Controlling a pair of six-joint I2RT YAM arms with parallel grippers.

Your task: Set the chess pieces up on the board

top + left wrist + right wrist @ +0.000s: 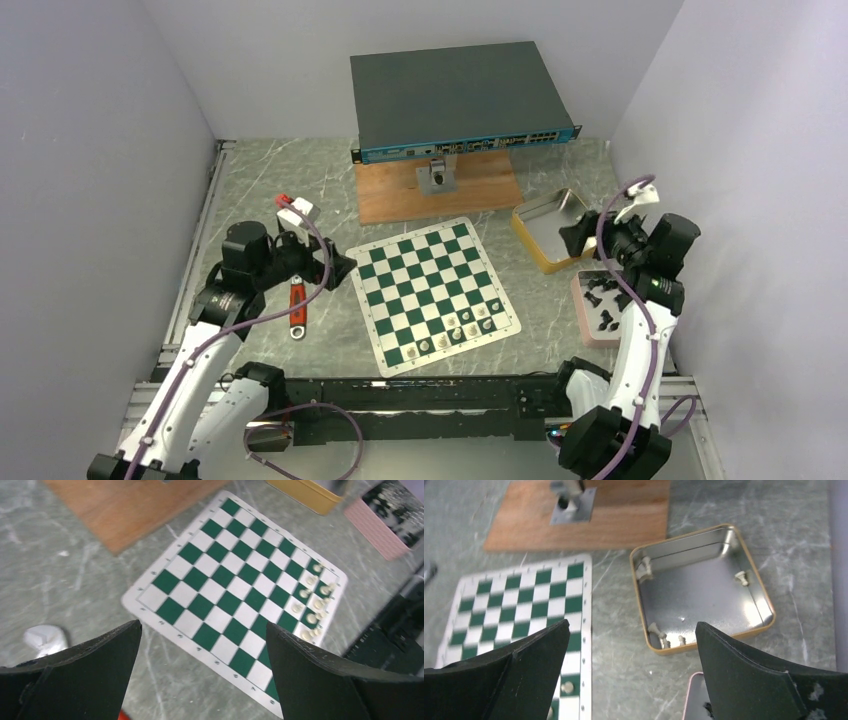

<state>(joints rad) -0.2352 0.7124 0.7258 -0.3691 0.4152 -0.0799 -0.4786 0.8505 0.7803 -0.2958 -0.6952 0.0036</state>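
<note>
The board (433,293) lies flat on the surface (270,190), with a few pale chessmen (462,328) on its near right squares. The black chess pieces (604,298) sit in the pink tray (583,322), partly hidden by the right arm and too small to tell apart. The left hand (202,627) hovers beside the board's left edge, spread wide and empty. The right hand (631,625), equally wide, grips nothing above the yellow tin (704,600), where small pale figures (740,577) blur.

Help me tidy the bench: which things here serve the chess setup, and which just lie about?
Job: board, white pieces on it, black pieces in pink tray, yellow tin with loose pieces.
Lying about: wrench, network switch, wooden plank, metal bracket.
</note>
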